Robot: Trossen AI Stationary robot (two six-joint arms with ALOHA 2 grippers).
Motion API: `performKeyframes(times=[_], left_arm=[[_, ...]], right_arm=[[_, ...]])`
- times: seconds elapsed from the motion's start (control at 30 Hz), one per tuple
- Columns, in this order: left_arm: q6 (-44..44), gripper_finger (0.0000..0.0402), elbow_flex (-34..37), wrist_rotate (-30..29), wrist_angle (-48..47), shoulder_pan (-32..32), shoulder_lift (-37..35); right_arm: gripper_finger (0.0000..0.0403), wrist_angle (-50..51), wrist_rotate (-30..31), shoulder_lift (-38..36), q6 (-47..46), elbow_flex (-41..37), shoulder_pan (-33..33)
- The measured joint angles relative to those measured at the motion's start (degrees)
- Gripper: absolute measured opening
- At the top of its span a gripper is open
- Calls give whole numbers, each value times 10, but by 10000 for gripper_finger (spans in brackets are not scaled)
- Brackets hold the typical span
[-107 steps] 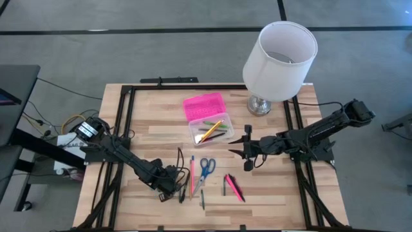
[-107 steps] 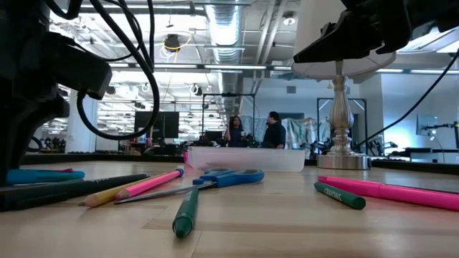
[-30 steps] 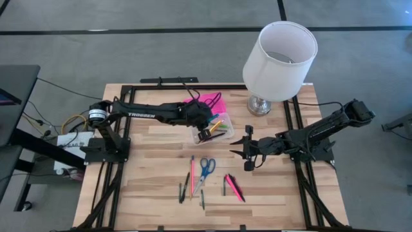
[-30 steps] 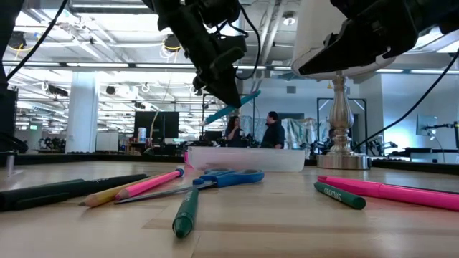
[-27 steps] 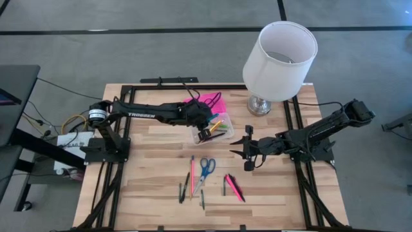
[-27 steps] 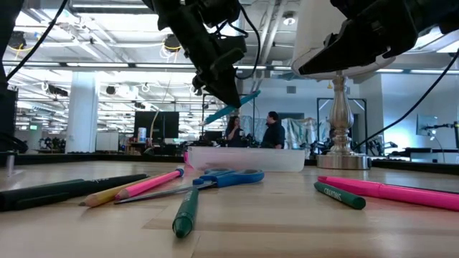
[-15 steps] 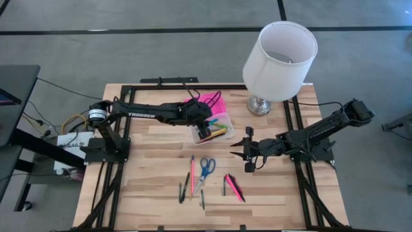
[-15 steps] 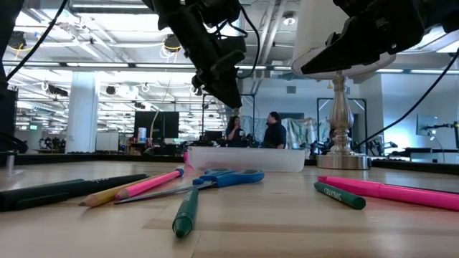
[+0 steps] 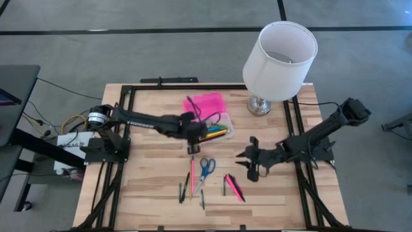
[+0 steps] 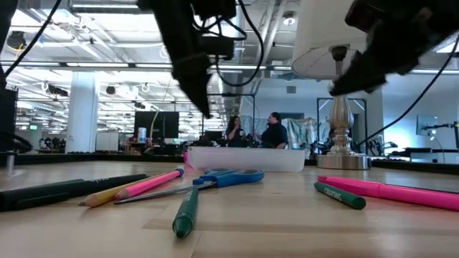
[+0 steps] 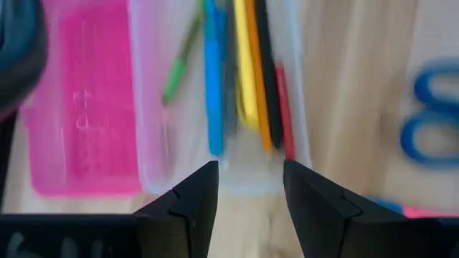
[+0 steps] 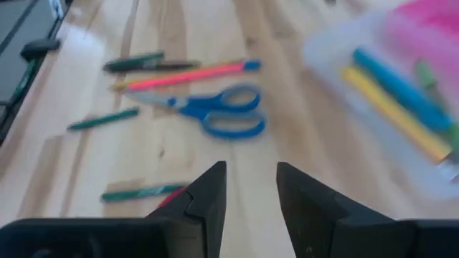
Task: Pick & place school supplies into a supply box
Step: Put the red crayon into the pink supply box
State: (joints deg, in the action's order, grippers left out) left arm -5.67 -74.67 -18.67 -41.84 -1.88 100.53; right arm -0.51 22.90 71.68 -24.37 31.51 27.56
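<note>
The supply box (image 9: 217, 133) is a clear tray with its pink lid (image 9: 205, 103) lying open on the far side. It holds blue, yellow, orange, black, red and green pens (image 11: 244, 79). My left gripper (image 9: 192, 143) hangs open over the box's near left corner, nothing between its fingers (image 11: 193, 201). My right gripper (image 9: 248, 165) is open and empty, above the table to the right of the loose supplies. Blue-handled scissors (image 9: 206, 168), a pink pencil (image 9: 192, 174), a pink marker (image 9: 235, 187) and dark and green pens (image 9: 183, 191) lie flat on the table.
A white lamp (image 9: 280, 59) stands on its metal base (image 9: 259, 105) at the far right, close to the box. Black frame rails (image 9: 125, 129) run along the table's left, right and far edges. Bare wood lies to the left of the supplies.
My left gripper has opened and let go of a blue pen, which now lies in the box. The gripper has then gone toward the table's near left, off the box's middle. My right gripper has rolled and moved toward the near edge, sinking slightly.
</note>
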Motion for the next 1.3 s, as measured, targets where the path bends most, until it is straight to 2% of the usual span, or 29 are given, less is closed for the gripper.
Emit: performKeyframes(times=[0.33, 0.57, 0.73, 0.9, 1.1, 1.3], left_arm=[[-104, 154, 60, -144, -10, -161, -3], [-181, 154, 76, -258, -24, -238, -4], [-204, 154, 76, -270, -25, -261, -4], [-224, 154, 76, -272, -25, -269, -4], [-231, 154, 76, -277, -25, -275, -4], [-231, 154, 76, -278, -25, -274, -4]], right_arm=[[118, -35, 20, 165, -172, 21, 66], [118, -1, 20, 240, -193, 84, 84], [118, 63, 30, 261, -197, 132, 94], [118, 137, 39, 271, -243, 158, 107], [118, 153, 42, 271, -292, 160, 123], [118, 149, 42, 271, -297, 160, 129]])
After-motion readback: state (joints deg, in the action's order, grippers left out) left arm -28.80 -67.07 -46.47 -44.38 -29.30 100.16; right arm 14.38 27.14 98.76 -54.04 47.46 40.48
